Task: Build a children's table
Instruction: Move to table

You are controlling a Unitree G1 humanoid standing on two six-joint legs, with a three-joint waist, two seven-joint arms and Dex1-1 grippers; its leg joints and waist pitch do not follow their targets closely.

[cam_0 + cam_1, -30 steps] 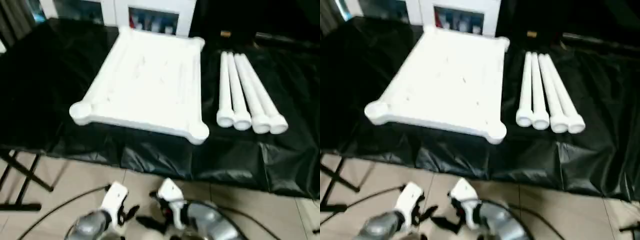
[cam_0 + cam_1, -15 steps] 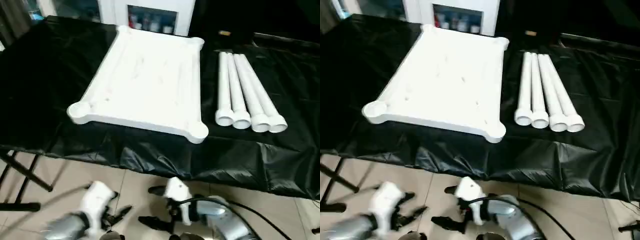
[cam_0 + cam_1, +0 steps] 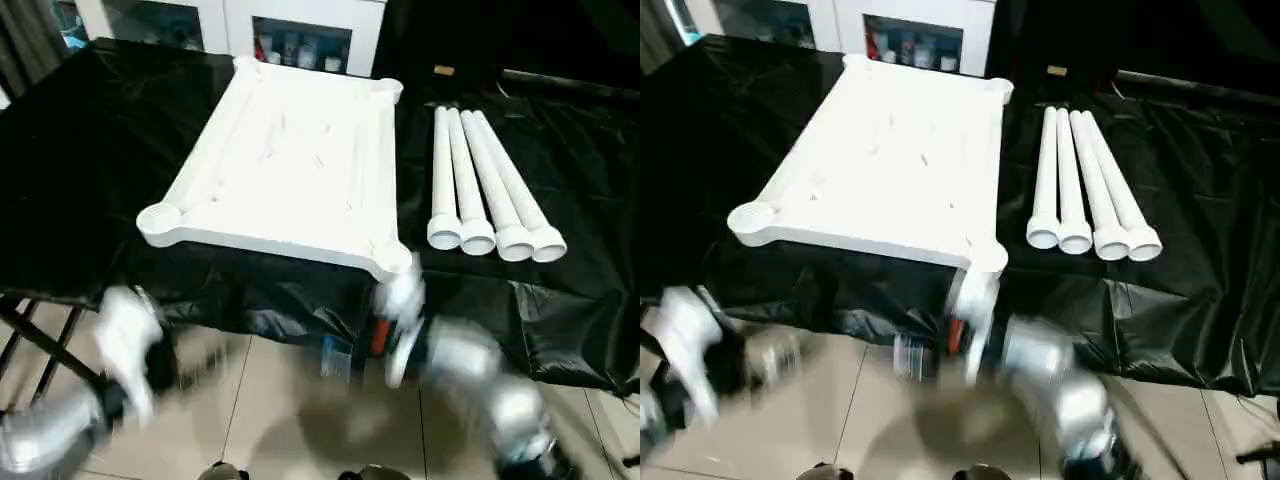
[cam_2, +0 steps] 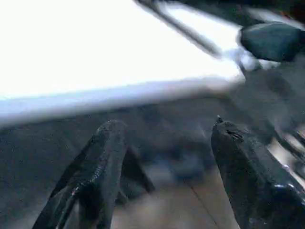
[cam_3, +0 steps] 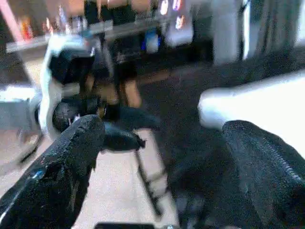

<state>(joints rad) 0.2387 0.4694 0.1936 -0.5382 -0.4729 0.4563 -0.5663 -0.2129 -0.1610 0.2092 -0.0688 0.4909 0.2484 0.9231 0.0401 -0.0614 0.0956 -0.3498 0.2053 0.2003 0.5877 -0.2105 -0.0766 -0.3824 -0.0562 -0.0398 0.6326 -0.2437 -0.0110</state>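
The children's table lies in parts on the black-draped table (image 3: 80, 150). Its white ribbed top (image 3: 290, 165) with round corner sockets lies flat at the middle. Several white tube legs (image 3: 490, 185) lie side by side to its right. Both arms are raised in front of the table's front edge, blurred by motion. My left arm (image 3: 120, 345) is at the lower left. My right arm (image 3: 440, 350) is at the top's near right corner (image 5: 248, 102). The left gripper (image 4: 167, 162) stands open and empty, facing the top's edge (image 4: 95, 62). The right gripper (image 5: 167, 157) is wide open and empty.
A white glass-door cabinet (image 3: 300, 30) stands behind the table. Black stand legs (image 3: 40, 340) cross over the tiled floor (image 3: 300, 420) at the lower left. The black cloth (image 3: 560, 330) hangs over the front edge. A small yellow-brown item (image 3: 444, 70) lies beyond the legs.
Both arms have swung up from low down, the right one up toward the top's near right corner. Top and legs lie unmoved.
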